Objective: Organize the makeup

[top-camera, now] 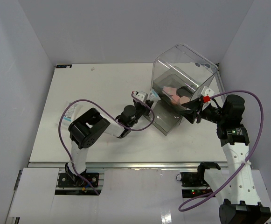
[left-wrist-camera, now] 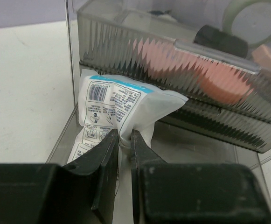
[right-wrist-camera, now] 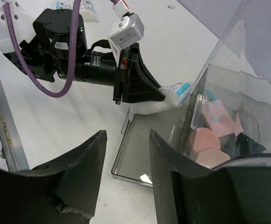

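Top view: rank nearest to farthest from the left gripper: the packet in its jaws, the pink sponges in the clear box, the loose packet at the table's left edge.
1. white packet: pinched in the left gripper, touching it.
2. pink sponges: to the right, inside the clear box.
3. loose packet: far left on the table, clearly the farthest.

This is looking like a robotics lab test cell. Plain pale walls [top-camera: 18, 70] are closing in a white bench [top-camera: 107, 88] at nine, twelve and three o'clock. At six o'clock, the left arm [top-camera: 86, 130] and right arm [top-camera: 235, 149] are sitting bolted to an aluminium rail [top-camera: 144, 176], and purple cables [top-camera: 259, 112] are looping off both arms in the open.
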